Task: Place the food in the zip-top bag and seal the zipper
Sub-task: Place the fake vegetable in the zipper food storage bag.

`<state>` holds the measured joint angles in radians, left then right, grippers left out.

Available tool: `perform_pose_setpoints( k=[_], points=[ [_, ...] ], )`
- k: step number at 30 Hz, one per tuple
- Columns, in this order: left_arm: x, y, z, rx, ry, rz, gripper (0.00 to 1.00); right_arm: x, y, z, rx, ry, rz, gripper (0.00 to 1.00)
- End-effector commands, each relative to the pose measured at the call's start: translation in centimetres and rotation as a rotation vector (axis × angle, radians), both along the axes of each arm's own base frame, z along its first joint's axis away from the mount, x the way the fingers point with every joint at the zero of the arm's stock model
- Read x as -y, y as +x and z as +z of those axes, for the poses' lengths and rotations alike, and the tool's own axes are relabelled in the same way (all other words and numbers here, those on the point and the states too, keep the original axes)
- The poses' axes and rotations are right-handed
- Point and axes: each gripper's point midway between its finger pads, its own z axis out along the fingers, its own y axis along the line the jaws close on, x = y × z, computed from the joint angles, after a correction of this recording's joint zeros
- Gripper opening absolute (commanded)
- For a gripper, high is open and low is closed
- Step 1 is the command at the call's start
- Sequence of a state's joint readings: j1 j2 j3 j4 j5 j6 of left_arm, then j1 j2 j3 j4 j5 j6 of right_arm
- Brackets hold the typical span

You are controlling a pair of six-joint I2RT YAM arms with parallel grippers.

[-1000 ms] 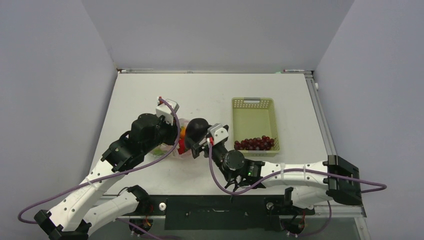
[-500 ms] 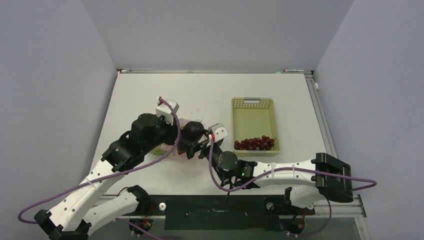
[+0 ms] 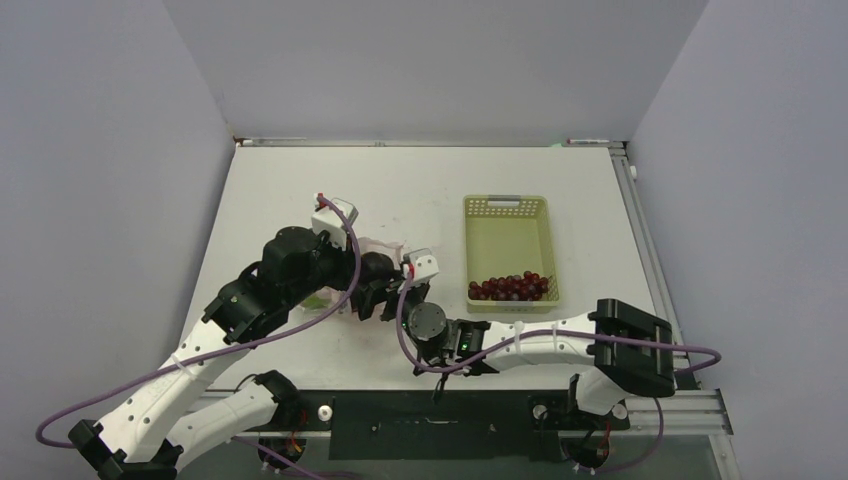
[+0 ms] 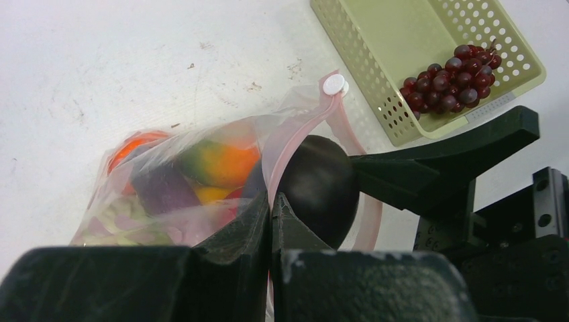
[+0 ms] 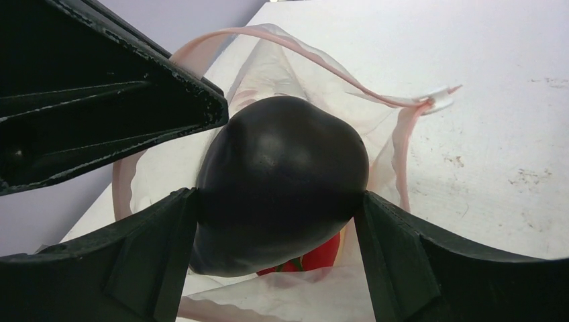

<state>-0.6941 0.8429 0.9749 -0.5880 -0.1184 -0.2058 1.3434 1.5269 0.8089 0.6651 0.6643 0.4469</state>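
— What has changed from above?
— In the last second my right pincer [image 3: 378, 282] has carried the eggplant [image 3: 374, 264] leftward. It was beside the zip-top bag [image 3: 325, 303]; now it sits at the bag's mouth. That arm's elbow has swung left too. The left arm [image 3: 290, 265] hasn't shifted. The grapes [image 3: 512, 287] lie in the basket [image 3: 505, 203] as before, on the tabletop [image 3: 280, 190].

— And the left wrist view?
— I see the left pincer [image 4: 271, 198] pressed together, pinching the zipper [image 4: 276, 164] at the near lip of the mouth. The eggplant is just behind that strip, inside the loop of the open mouth, with a black finger of the right pincer against it. An orange [image 4: 225, 164] and other food show through the plastic.

— Right wrist?
— Both fingers are spread wide and clamped on the eggplant's sides. The pink strip arcs over it. A red tomato [image 5: 315, 258] lies beneath it, inside the bag.
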Motion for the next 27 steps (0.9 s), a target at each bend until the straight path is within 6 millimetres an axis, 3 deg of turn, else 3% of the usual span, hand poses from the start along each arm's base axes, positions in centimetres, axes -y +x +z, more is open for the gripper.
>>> perform_pose_setpoints(
  k=[1, 12, 18, 27],
  points=[
    [0.7, 0.2, 1.8, 0.045, -0.054, -0.016, 0.00, -2.4, -0.5, 2.1, -0.028, 0.074, 0.038, 0.39],
    [1.0, -0.1, 2.1, 0.053, -0.068, -0.041, 0.00, -4.3, 3.3, 0.8, -0.097, 0.111, 0.067, 0.47],
    [1.0, -0.1, 2.3, 0.058, -0.070, -0.042, 0.00, -4.9, 5.1, -0.1, -0.148, 0.133, 0.065, 0.70],
    [0.4, 0.2, 2.3, 0.064, -0.062, -0.001, 0.00, -4.4, 4.9, -0.2, -0.132, 0.083, 0.076, 0.97]
  ],
)
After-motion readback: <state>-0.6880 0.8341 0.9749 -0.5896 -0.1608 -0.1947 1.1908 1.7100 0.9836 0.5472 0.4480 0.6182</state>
